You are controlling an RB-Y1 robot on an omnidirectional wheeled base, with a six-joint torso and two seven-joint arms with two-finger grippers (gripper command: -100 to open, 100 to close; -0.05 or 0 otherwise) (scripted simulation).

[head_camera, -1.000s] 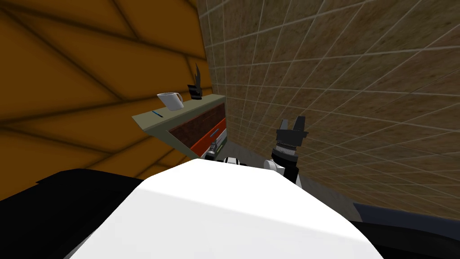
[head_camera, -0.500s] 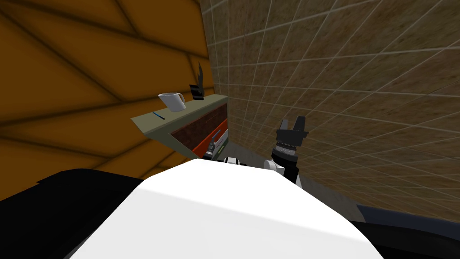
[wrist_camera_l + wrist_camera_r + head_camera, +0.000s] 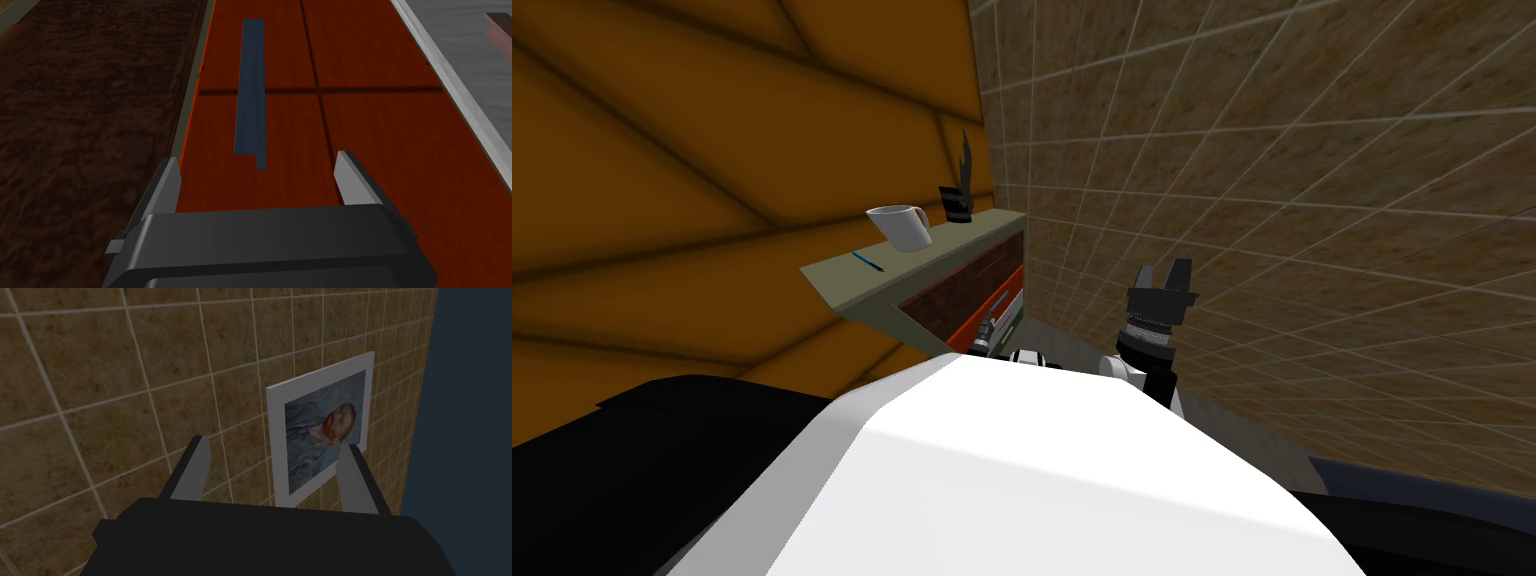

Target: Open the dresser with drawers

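Step in hand, by the look of it: closing on the handle (image 3: 251, 85) of the red drawer (image 3: 390, 150) in the dresser (image 3: 837, 278), over on the left against the orange wall, close to the far corner.

Left jaws: wide apart, holding nothing, fingers (image 3: 169, 176) just short of the handle's near end and lined up to either side of it, not yet around it.

To do it well: ease forward along the bar, centre across its narrow width, pinch firmly, then draw straight back, square to the front, without twisting. Expect little to grip: looks like a flat, slim, blue-grey strip, barely proud of the surface.

Drawer front: glossy red wood grain, cut by dark grooves. Neighbouring front (image 3: 90, 110): rough, mottled dark brown. Dresser top: matt olive-grey, carrying a white mug (image 3: 900, 227), a thin blue pen (image 3: 867, 262) and a dark, spiky ornament (image 3: 957, 195).

Right jaws: also wide, empty, raised on the right, fingers (image 3: 196, 460) thin and pale grey.
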